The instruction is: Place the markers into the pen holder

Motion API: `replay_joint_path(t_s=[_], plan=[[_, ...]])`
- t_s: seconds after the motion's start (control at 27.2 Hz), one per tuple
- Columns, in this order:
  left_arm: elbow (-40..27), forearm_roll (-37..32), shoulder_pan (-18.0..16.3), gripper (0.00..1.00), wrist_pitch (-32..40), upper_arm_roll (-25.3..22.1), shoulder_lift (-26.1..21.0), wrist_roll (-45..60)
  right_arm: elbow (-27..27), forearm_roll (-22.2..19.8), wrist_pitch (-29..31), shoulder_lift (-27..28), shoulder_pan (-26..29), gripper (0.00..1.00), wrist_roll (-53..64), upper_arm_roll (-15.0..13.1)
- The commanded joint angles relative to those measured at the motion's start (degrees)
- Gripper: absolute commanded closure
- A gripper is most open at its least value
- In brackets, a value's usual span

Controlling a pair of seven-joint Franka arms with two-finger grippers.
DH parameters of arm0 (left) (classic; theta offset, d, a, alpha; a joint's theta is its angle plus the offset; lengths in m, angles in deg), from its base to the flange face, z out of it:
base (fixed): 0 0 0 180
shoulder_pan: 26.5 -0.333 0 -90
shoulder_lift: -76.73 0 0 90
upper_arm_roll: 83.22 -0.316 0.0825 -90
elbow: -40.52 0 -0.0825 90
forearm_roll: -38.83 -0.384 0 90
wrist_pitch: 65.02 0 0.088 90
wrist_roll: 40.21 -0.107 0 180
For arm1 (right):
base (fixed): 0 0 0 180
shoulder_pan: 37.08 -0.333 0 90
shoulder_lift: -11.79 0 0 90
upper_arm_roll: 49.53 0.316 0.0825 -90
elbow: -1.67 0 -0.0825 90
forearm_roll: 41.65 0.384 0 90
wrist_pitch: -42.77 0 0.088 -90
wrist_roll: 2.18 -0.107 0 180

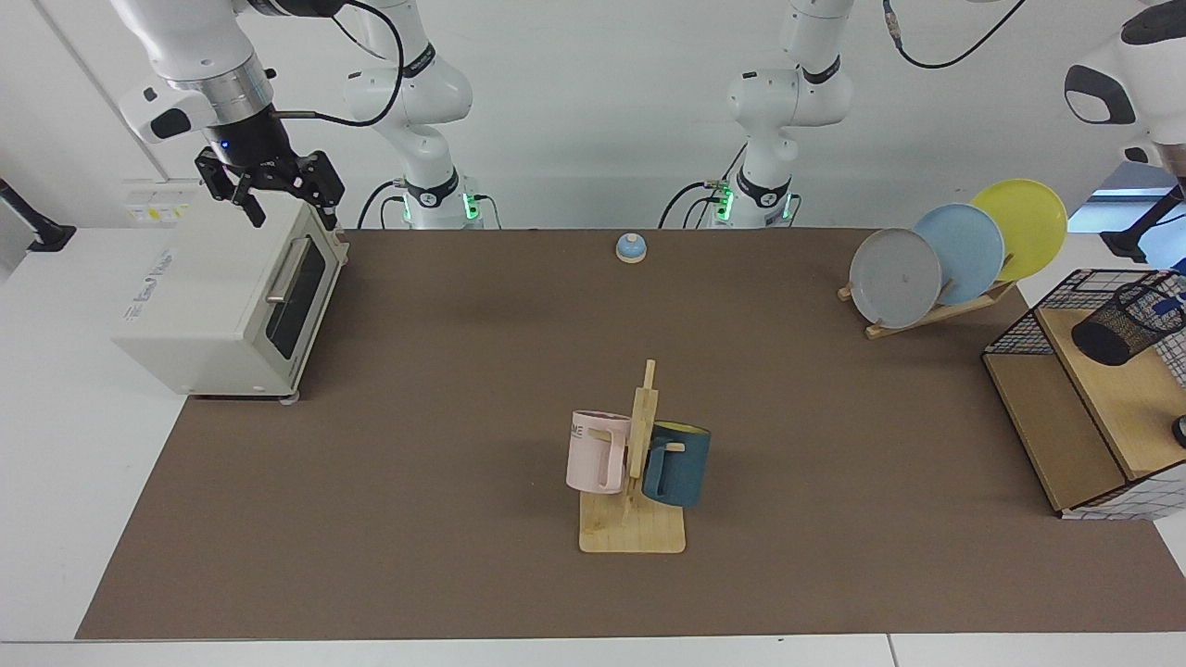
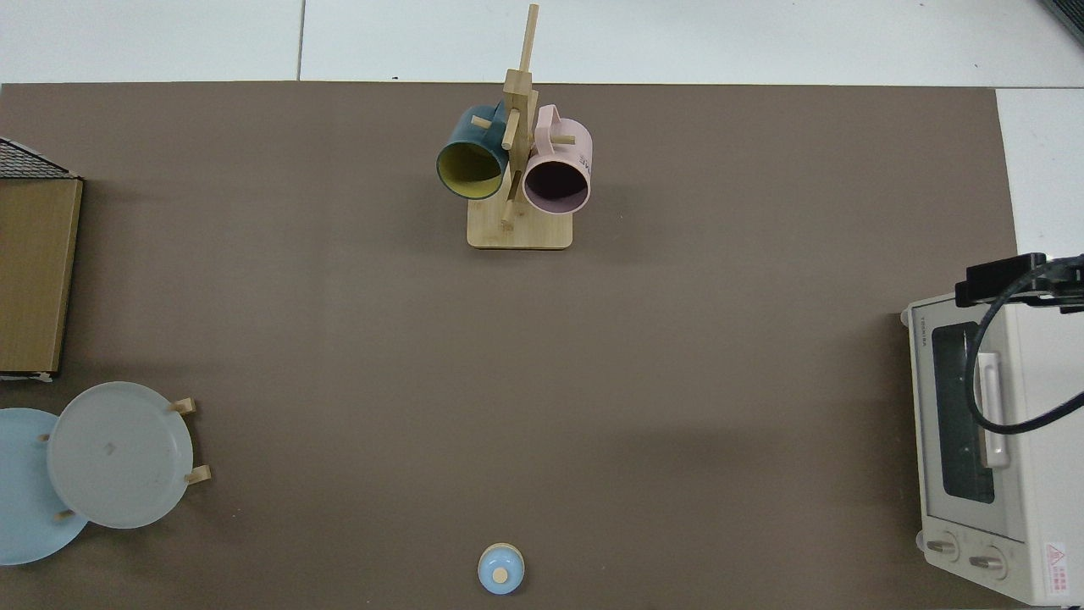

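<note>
The pen holder (image 1: 1126,324), a small black mesh cup, stands on the wooden shelf of the wire rack (image 1: 1019,329) at the far right of the facing view. A small blue tip of the marker (image 1: 1178,301) shows at the holder's mouth by the frame's edge; its barrel is hidden. Only a white and black part of the left arm (image 1: 1107,88) shows, high above the rack. My right gripper (image 1: 292,218) hangs open and holds nothing above the toaster oven's top front edge. In the top view only the right arm's black part (image 2: 1012,280) shows.
A white toaster oven (image 1: 232,296) stands at the mat's edge. A wooden mug tree (image 1: 635,463) carries a pink mug (image 1: 593,454) and a teal mug (image 1: 681,463). A small blue bell (image 1: 631,247) and a plate rack with three plates (image 1: 954,255) sit farther back.
</note>
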Motion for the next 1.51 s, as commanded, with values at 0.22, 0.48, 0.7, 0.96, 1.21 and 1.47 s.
replay_joint_path(t_s=[0.22,0.48,0.7,0.96,1.21,1.47], plan=[[-3.7,1.7,-0.2,1.0,-0.9,-0.5,1.9,-2.0,1.5,0.0,1.6,-0.8,0.0,0.0,-0.7,0.3],[-3.9,1.4,0.5,1.0,0.3,-0.1,2.1,-4.3,1.6,0.0,2.2,-0.7,-2.7,0.0,-0.8,-2.4],[-4.1,4.2,0.8,0.97,-0.7,0.3,2.1,-15.1,2.1,0.0,2.5,-0.6,-4.9,0.0,-0.7,-5.1],[-4.0,12.8,0.8,0.15,-1.0,0.3,2.0,-24.9,3.2,-0.1,2.3,-0.5,-4.4,0.0,-0.4,-4.8],[-3.2,15.2,0.8,0.0,-1.0,0.5,1.2,-24.6,4.6,0.4,2.6,-0.4,-4.5,0.0,-0.6,-4.8],[0.0,16.5,1.0,0.0,-0.2,3.0,-0.7,-20.7,5.8,2.1,2.6,-0.8,-4.5,0.0,-0.5,-4.9]])
